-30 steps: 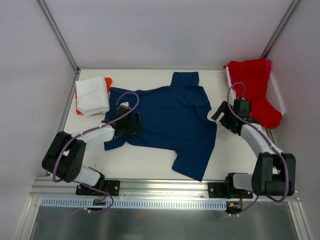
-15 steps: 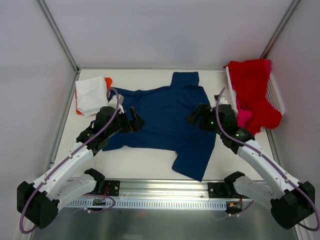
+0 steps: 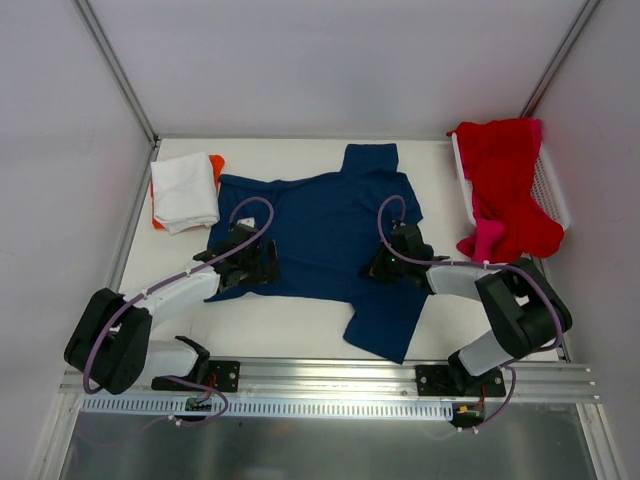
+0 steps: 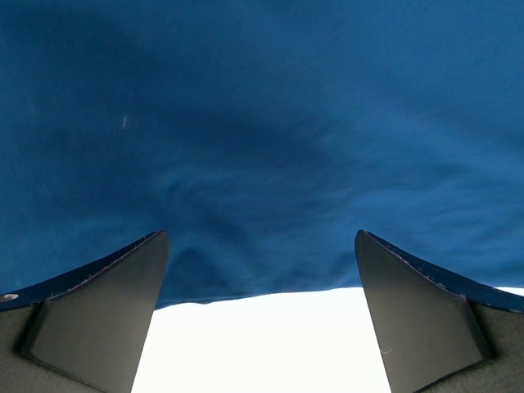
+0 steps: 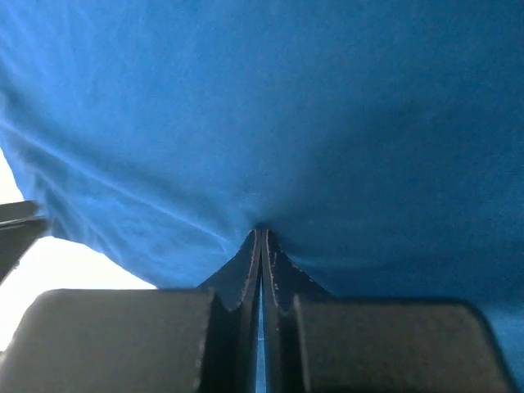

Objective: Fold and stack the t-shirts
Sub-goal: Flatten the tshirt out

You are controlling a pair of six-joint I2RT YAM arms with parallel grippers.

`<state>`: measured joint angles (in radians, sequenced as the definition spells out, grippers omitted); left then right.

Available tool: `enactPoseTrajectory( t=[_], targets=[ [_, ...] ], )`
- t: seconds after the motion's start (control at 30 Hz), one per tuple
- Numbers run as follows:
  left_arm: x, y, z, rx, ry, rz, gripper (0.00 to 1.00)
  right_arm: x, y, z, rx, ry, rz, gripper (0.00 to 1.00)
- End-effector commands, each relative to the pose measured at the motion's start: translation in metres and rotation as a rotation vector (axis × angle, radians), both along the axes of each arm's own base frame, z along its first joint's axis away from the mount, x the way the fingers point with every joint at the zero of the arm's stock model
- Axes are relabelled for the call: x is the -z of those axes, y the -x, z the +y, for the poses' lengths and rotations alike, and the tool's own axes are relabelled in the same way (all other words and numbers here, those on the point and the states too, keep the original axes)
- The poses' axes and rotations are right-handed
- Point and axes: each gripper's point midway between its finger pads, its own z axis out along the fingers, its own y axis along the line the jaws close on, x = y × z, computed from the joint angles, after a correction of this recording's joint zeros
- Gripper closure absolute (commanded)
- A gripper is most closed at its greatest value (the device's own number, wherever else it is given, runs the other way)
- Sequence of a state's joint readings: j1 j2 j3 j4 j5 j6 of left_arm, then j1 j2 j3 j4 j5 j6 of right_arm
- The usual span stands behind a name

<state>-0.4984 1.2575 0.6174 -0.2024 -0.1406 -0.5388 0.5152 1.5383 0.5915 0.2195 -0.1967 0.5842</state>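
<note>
Now the left gripper (image 4: 258, 239) hangs spread wide over the near hem of the navy t-shirt (image 3: 330, 225), while the right gripper (image 5: 262, 234) pinches that cloth between closed fingers.

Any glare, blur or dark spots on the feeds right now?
Top external: sharp, evenly lit, navy t-shirt clear. Left wrist: cloth slightly soft, shadowed mid-frame; table blown out white inside the left gripper. Right wrist: cloth brighter, creases readable at the right gripper; white glare at left edge.
</note>
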Motion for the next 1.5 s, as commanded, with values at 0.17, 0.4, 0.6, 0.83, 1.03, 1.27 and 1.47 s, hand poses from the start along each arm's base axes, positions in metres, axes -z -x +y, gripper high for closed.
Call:
enactPoseTrajectory(
  t=[0.17,0.4,0.6,0.83,1.03,1.27,1.47],
  targets=[
    [0.039,0.029,0.007,-0.129,0.014,0.142,0.01,0.021,0.029,-0.020,0.051,-0.010,0.036,0.99],
    [0.053,0.048,0.004,-0.125,0.037,0.209,0.01,0.012,0.055,-0.080,0.187,0.121,-0.008,1.00],
    [0.050,0.063,-0.006,-0.089,0.094,0.225,0.01,0.000,0.053,-0.104,0.213,0.206,-0.077,0.99],
    [0.020,0.082,-0.029,-0.032,0.248,0.202,0.01,0.006,0.054,-0.098,0.180,0.214,-0.017,0.99],
    [-0.040,0.085,-0.047,0.048,0.387,0.089,0.01,-0.018,0.057,-0.099,0.203,0.195,-0.045,1.00],
    [-0.094,0.080,-0.051,0.116,0.405,0.003,0.01,-0.087,0.061,-0.112,0.235,0.192,-0.189,0.94],
    [-0.095,0.082,-0.046,0.135,0.383,-0.013,0.01,-0.112,0.081,-0.126,0.248,0.181,-0.243,0.90]
  ],
)
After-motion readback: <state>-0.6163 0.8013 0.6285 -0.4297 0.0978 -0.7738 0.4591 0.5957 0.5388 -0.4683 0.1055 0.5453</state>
